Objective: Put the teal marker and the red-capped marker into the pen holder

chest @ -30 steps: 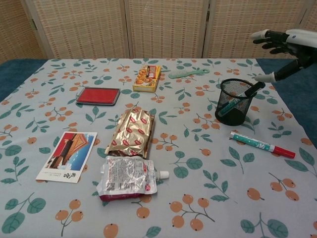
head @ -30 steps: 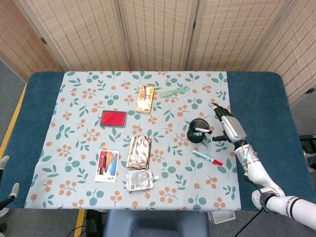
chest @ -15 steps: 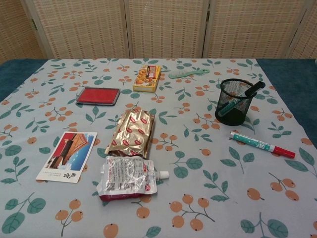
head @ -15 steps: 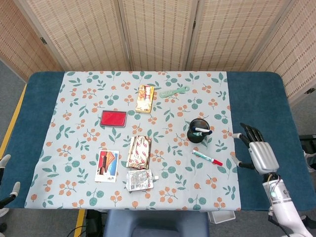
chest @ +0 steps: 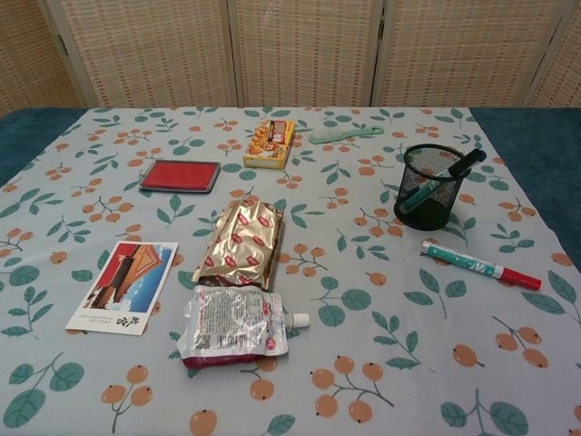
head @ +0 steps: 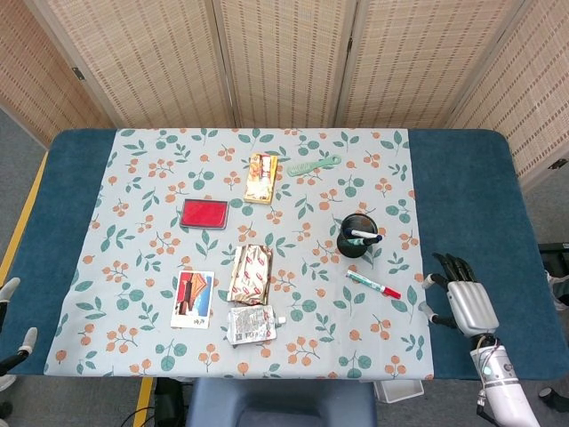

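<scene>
The black mesh pen holder stands right of centre on the floral cloth. The teal marker leans inside it, its dark end poking over the rim. The red-capped marker lies flat on the cloth just in front of the holder. My right hand hovers over the blue table surface near the front right corner, fingers apart and holding nothing, well clear of both markers. It does not appear in the chest view. Pale parts of what looks like my left hand show at the left edge, its pose unclear.
On the cloth lie a red flat case, a snack box, a green comb, a gold packet, a postcard and a white pouch. Woven screens stand behind the table.
My right hand has pulled back from beside the pen holder toward the front right corner and left the chest view. The markers and holder have not moved.
</scene>
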Available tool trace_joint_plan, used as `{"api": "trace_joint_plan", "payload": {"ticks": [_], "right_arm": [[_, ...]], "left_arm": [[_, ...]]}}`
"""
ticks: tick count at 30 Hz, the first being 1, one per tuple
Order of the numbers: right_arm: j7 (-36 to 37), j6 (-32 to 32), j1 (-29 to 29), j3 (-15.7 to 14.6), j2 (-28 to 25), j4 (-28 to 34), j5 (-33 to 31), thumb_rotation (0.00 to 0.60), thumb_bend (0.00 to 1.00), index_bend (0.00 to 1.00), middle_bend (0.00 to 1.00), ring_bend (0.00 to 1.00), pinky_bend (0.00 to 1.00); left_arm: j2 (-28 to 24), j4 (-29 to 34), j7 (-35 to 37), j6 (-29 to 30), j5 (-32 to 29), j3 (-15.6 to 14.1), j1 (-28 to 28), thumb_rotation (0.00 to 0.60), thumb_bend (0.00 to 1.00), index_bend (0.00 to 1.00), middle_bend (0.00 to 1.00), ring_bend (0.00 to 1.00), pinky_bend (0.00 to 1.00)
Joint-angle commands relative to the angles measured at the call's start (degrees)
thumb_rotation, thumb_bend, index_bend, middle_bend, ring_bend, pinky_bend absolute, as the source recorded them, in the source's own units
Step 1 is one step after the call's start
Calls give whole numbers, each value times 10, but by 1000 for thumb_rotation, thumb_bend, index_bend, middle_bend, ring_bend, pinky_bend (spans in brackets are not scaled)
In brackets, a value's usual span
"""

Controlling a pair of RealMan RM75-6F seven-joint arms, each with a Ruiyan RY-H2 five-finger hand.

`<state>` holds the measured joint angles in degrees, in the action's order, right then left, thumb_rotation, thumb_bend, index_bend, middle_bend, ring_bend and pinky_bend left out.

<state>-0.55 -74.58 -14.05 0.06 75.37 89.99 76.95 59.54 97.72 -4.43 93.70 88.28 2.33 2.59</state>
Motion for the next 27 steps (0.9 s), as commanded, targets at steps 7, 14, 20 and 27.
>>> {"api": "trace_joint_plan", "payload": {"ticks": [7,14,20,27], "right_arm": [[-60,32,-12,39,70,-7,-64,600,290,422,68,0,0],[-115,34,-19,73,96,14,-129,600,291,422,68,0,0],[-168,37,-34,96,118,32,-183,600,292,422,68,0,0],[-225,49,-61,113,158,37,-240,600,293,426,69,0,0]], "left_arm": [[-15,-6,45,-5,5,-3,-3,600,401,0,200,94,268],[-26,-13,82,-8,1,-3,-3,600,400,0,200,94,268],[-32,-17,104,-9,-1,-4,-2,600,400,0,200,94,268],[-37,-22,123,-10,1,-6,-2,600,400,0,200,94,268]]}}
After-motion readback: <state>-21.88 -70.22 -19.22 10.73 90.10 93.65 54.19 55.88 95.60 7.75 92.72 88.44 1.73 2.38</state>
